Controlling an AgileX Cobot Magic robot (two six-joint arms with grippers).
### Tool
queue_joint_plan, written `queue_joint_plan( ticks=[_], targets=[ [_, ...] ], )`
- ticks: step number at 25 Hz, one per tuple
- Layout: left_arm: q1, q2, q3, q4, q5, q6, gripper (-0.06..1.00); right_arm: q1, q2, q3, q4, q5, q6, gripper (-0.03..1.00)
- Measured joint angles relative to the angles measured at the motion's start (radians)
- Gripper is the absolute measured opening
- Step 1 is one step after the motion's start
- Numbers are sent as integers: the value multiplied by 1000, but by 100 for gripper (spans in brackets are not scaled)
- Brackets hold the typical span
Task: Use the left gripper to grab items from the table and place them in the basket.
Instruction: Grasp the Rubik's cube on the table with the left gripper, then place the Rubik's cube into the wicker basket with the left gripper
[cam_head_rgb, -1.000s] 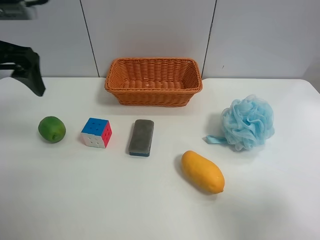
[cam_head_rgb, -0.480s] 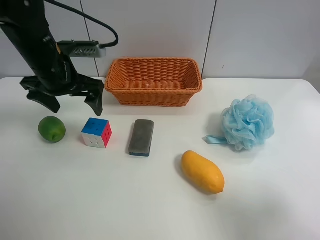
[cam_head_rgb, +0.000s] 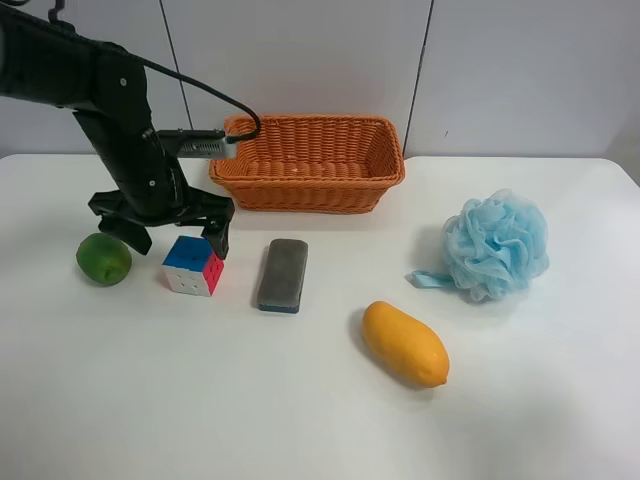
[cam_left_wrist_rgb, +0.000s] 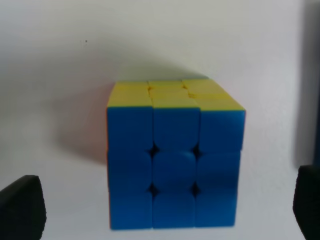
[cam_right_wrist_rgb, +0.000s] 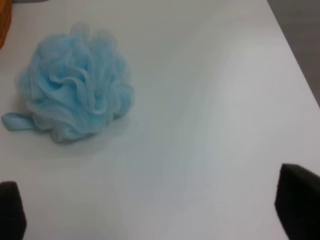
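Observation:
The multicoloured cube (cam_head_rgb: 193, 265) sits on the white table (cam_head_rgb: 300, 410), between the green fruit (cam_head_rgb: 103, 259) and the grey-and-blue eraser (cam_head_rgb: 283, 274). My left gripper (cam_head_rgb: 180, 236) is open, its fingers spread wide just above and behind the cube. In the left wrist view the cube (cam_left_wrist_rgb: 172, 160) fills the space between the two fingertips (cam_left_wrist_rgb: 20, 207), with gaps on both sides. The mango (cam_head_rgb: 404, 343) and the blue bath puff (cam_head_rgb: 495, 245) lie to the right. The wicker basket (cam_head_rgb: 300, 190) stands at the back and holds none of the items. My right gripper (cam_right_wrist_rgb: 154, 205) is open over bare table near the puff (cam_right_wrist_rgb: 75, 107).
The left arm's black cable (cam_head_rgb: 215, 100) loops to the basket's left rim. A grey panelled wall (cam_head_rgb: 300, 60) runs behind the table. The right arm does not show in the exterior high view.
My left arm has swung in from the far left and come down, from near the basket's left corner to just over the cube. The items have not moved.

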Motion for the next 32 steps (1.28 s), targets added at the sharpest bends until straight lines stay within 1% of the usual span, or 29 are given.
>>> queue_joint_plan(
  ticks=[11,12,14,17,18,23,26,32],
  targets=[
    [0,106,0,0,-72,22,99,0,0,0,0,0,0,99],
    [0,108,0,0,-78,22,97,0,0,0,0,0,0,99],
    [0,110,0,0,-82,22,88,0,0,0,0,0,0,99],
    [0,110,0,0,-84,22,62,0,0,0,0,0,0,99],
    [0,110,0,0,-84,23,56,0,0,0,0,0,0,99],
    [0,110,0,0,-77,23,56,0,0,0,0,0,0,99],
    [0,96,0,0,-48,23,56,0,0,0,0,0,0,99],
    [0,-43,-12,0,30,21,56,0,0,0,0,0,0,99]
  ],
)
